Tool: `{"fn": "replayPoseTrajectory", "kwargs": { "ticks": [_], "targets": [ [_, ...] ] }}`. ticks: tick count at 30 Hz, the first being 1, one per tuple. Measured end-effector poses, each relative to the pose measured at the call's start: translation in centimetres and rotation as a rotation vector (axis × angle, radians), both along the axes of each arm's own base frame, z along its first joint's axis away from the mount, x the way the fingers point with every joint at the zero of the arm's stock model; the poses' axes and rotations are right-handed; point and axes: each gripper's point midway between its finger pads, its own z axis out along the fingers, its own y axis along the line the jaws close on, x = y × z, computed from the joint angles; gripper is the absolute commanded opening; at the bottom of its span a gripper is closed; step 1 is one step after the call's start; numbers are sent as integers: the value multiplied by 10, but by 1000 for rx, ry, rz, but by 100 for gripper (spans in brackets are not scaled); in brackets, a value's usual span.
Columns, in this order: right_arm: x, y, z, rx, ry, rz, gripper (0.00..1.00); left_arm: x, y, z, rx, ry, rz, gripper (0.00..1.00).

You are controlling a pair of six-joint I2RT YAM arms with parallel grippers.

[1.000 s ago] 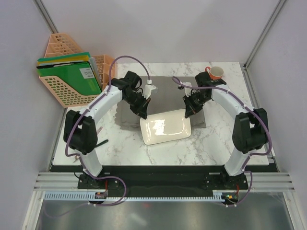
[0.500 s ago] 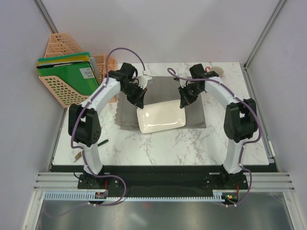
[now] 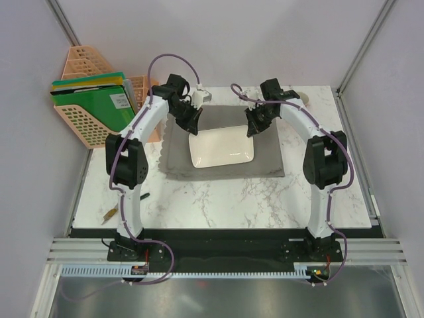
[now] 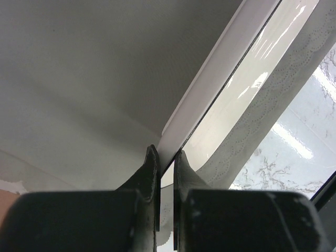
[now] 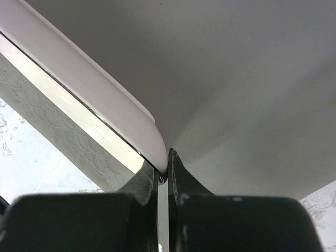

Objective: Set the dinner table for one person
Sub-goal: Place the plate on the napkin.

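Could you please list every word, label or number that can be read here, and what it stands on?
None can be read.
The white label on the green folder in the peach file rack: printed, but too small to read.
The white plate, grey placemat and marble table show no writing.

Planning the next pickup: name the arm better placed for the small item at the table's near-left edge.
Left, probably: the item lies on its side; left gripper and right gripper each pinch the plate.
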Motion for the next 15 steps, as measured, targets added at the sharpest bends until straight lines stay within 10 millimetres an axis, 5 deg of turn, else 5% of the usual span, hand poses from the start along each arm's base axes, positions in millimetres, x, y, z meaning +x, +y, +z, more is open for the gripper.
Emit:
{"fn": "replayPoseTrajectory", "kwargs": {
  "ticks": [15],
  "targets": [
    [22,6,19,1,-90,-41,0,22,8,22,-30,-77,30,2]
  ]
}}
